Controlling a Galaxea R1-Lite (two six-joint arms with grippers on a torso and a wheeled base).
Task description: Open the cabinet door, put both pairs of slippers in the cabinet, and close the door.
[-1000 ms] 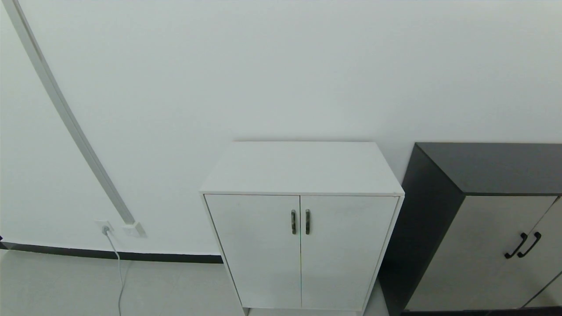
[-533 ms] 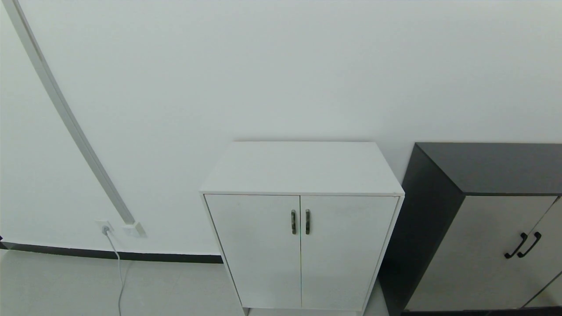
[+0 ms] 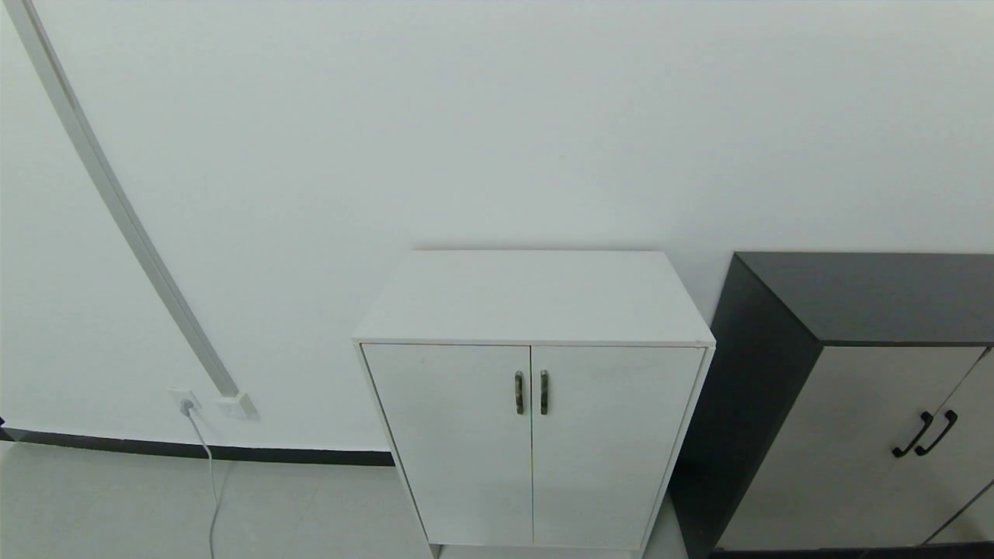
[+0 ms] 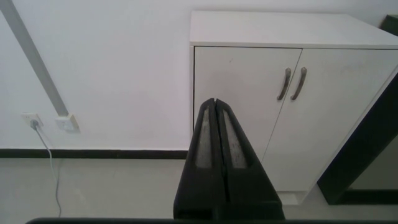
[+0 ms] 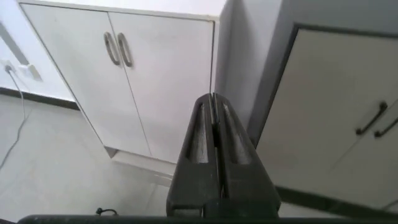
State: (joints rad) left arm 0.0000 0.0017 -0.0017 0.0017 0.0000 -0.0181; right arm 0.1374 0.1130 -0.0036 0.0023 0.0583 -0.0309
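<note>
- We see the left gripper [image 4: 214, 101] clenched, its two fingers pressed flat together and grasping nothing; it hangs in front of the white cabinet [image 3: 533, 442], apart from it.
- The right gripper [image 5: 212, 97] is likewise clenched and empty, in front of where the white cabinet meets the black cabinet [image 3: 765, 388].
- The white cabinet stands against the wall, both doors shut, its two handles [image 3: 532, 392] side by side at the centre seam.
- The black cabinet stands just beside it on the right, its doors shut.
- To the left, a cable [image 3: 211, 489] runs from a wall socket [image 3: 185, 402] down to the floor.
- Against the earlier head views, we find nothing shifted.
</note>
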